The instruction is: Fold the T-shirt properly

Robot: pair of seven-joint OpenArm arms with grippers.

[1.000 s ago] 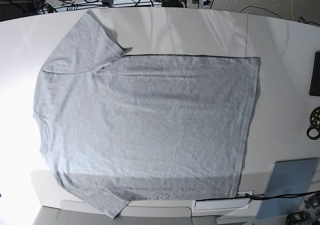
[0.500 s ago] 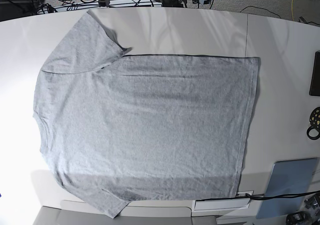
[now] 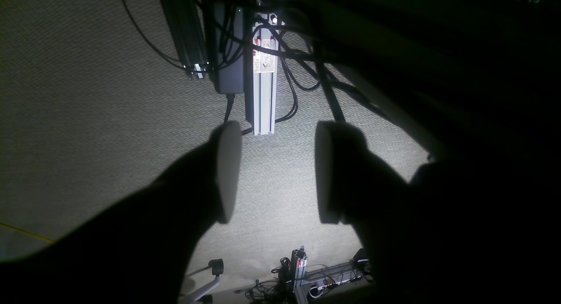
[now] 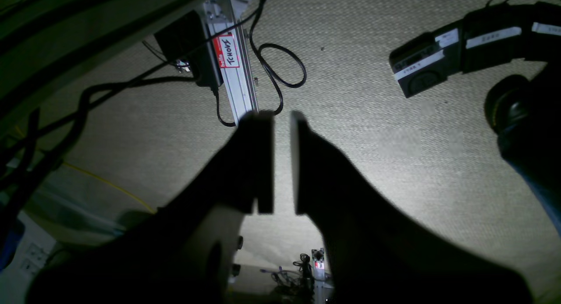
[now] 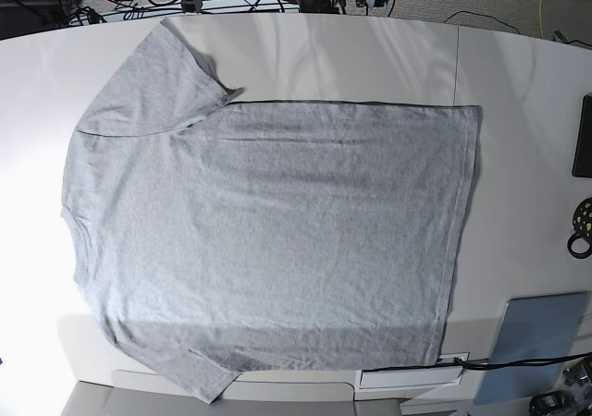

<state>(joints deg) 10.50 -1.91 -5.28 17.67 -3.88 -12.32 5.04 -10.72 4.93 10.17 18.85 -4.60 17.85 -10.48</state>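
1. On the table (image 5: 518,74), base view — the T-shirt (image 5: 268,231), heather grey, lies spread flat with its plain side up, neck end toward the view's left, hem toward the right. One sleeve (image 5: 153,79) fans out at upper left; the other sleeve (image 5: 199,379) reaches the near table edge at the bottom. Both arms' gripper ends show at the top edge. Handling, as a judgement: light, soft, limp knit; it will sag and crease when lifted and drag rather than slide as one piece. Best taken by pinching at edges — hem corners, shoulder seams or sleeve ends — with two holds at once to keep a fold line straight.

2. Below table level, left wrist view — the left gripper (image 3: 271,172) hangs over carpeted floor (image 3: 87,98), jaws wide apart and empty, pale pads (image 3: 229,170) facing each other. An aluminium post (image 3: 261,76) with cables stands beyond. No shirt visible.

3. Below table level, right wrist view — the right gripper (image 4: 282,164) also hangs over the floor, jaws drawn narrow with a slim gap, nothing between them. A labelled post (image 4: 232,72) and looped cable (image 4: 280,72) lie behind.

4. Cross-view note — only the base view shows the shirt and its layout; only the wrist views show the jaws close up, both parked well clear of the cloth.
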